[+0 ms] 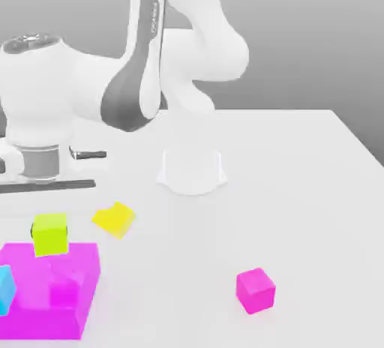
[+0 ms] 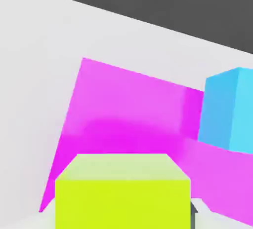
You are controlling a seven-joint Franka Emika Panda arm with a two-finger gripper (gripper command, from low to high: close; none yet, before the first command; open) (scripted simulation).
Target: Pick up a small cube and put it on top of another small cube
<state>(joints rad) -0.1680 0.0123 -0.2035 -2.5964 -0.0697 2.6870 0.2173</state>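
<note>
Pinching the lime cube (image 1: 50, 234) between closed-in fingers, gripper (image 2: 123, 218) clamped on its sides. Hangs over the far edge of the flat magenta block (image 1: 82, 264), seemingly lifted just clear of it. Cyan cube (image 1: 6, 288) close by at the block's edge on the exterior view's left; yellow cube (image 1: 114, 219) just past the block's far corner; small pink cube (image 1: 256, 290) well apart from the block, toward the exterior view's right.

Likely risks: slipping from a shallow grip during the carry; nudging the pink cube on the way down; landing off-centre and toppling off.

No long axis to speak of. Top face level, sides roughly square to the block's edges.
</note>
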